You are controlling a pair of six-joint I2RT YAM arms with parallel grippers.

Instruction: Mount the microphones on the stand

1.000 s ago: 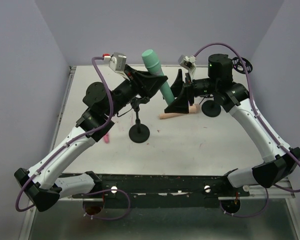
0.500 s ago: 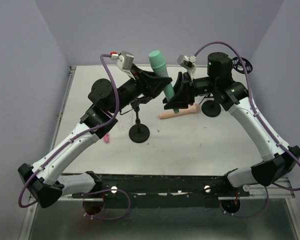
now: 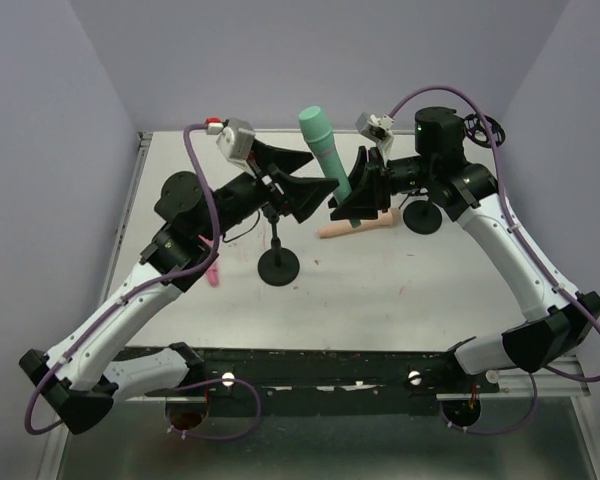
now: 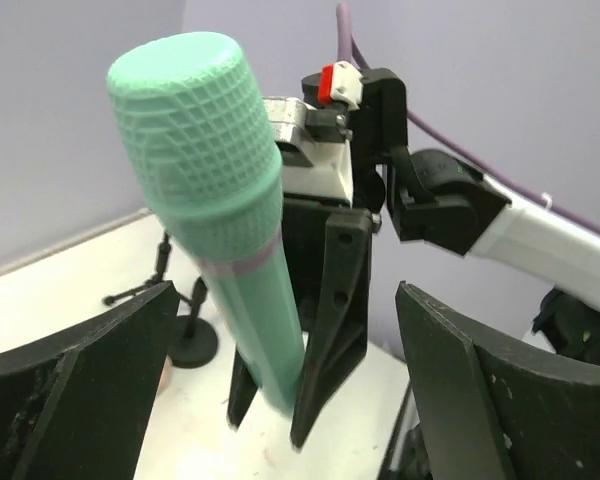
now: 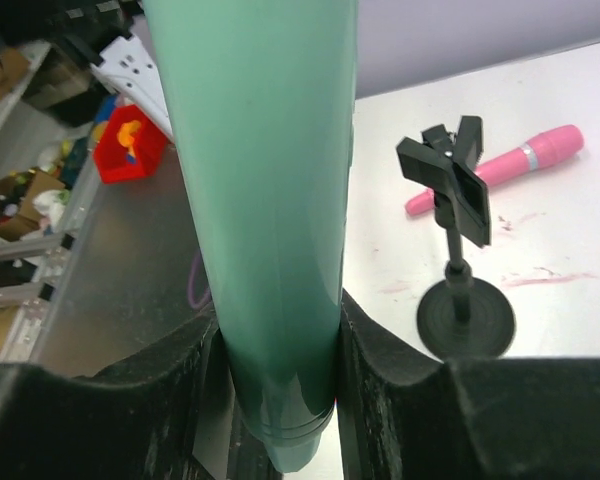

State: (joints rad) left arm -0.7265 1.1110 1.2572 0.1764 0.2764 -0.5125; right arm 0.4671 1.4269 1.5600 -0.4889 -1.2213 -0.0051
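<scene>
Two grippers meet above the far middle of the table (image 3: 400, 290). The right gripper (image 5: 280, 350) is clenched on the lower shaft of the teal-green microphone (image 3: 325, 155), holding it off the table with its head up. The left gripper (image 3: 310, 180) is released, its fingers spread wide on either side of that microphone and, as far as the wrist view shows, not touching it. The peach-tan microphone (image 3: 355, 227) lies on the table below. The pink microphone (image 5: 500, 170) lies left of the stand (image 3: 278, 262).
</scene>
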